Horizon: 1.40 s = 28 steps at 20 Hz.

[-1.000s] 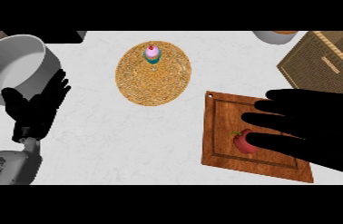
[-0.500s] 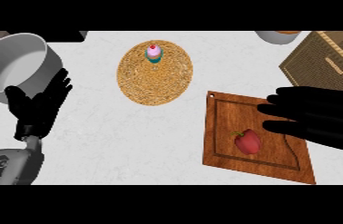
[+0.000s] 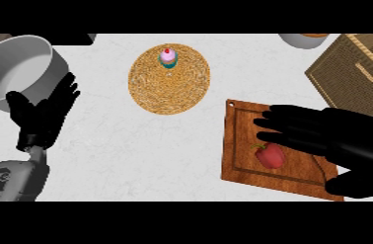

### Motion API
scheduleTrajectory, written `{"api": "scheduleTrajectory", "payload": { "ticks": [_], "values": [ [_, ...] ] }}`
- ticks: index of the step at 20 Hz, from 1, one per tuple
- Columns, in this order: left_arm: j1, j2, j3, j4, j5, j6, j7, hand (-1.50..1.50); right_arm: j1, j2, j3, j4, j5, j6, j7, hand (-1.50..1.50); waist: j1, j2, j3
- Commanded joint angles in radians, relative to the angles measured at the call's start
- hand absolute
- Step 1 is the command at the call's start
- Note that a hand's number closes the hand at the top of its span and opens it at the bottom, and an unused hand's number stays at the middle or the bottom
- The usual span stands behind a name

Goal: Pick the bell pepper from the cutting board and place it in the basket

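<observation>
A red bell pepper [image 3: 271, 156] lies on the wooden cutting board [image 3: 239, 165] at the right of the counter. My right hand [image 3: 320, 134] hovers over the board, open, with its straight fingers pointing left just above and behind the pepper. Its thumb hangs off the board's near right corner. The pepper shows almost whole and nothing grips it. The woven basket [image 3: 344, 74] stands at the far right, behind the board. My left hand [image 3: 44, 112] rests open at the left edge, fingers up.
A round woven mat [image 3: 169, 87] with a small cupcake [image 3: 168, 57] lies in the middle at the back. A grey pot [image 3: 25, 60] stands at the far left, close to my left hand. A bowl [image 3: 302, 39] sits at the top right.
My right hand first drew back to the right, uncovering the pepper, and has now come left again over the board. The pepper and my left hand have not moved.
</observation>
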Motion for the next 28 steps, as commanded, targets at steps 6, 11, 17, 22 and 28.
{"api": "scheduleTrajectory", "payload": {
  "ticks": [6, 11, 17, 22, 28],
  "values": [
    [-0.019, 0.01, 0.048, 0.036, -0.007, -0.048, 0.002, 0.0, 0.032, 0.137, 0.176, 0.286, 0.248, -0.219, -0.212, -1.5, -0.002, -0.001, -0.001],
    [-0.02, -0.011, 0.062, 0.066, -0.038, -0.057, -0.023, 0.0, -0.009, 0.183, 0.211, 0.295, 0.34, -0.169, -0.128, -1.5, -0.008, -0.003, -0.002],
    [0.052, -0.051, 0.056, -0.051, -0.063, -0.047, 0.0, 0.0, -0.016, 0.153, 0.17, 0.435, 0.443, -0.235, -0.263, -1.5, -0.004, -0.004, -0.001],
    [0.064, -0.066, 0.091, 0.001, -0.072, -0.09, -0.063, 0.0, -0.031, 0.178, 0.115, 0.427, 0.438, -0.188, -0.302, -1.5, -0.008, -0.004, -0.002],
    [0.043, -0.045, 0.119, -0.03, -0.062, -0.107, 0.011, 0.0, 0.002, 0.14, 0.115, 0.431, 0.412, -0.177, -0.386, -1.5, -0.007, -0.004, -0.002]
  ]
}}
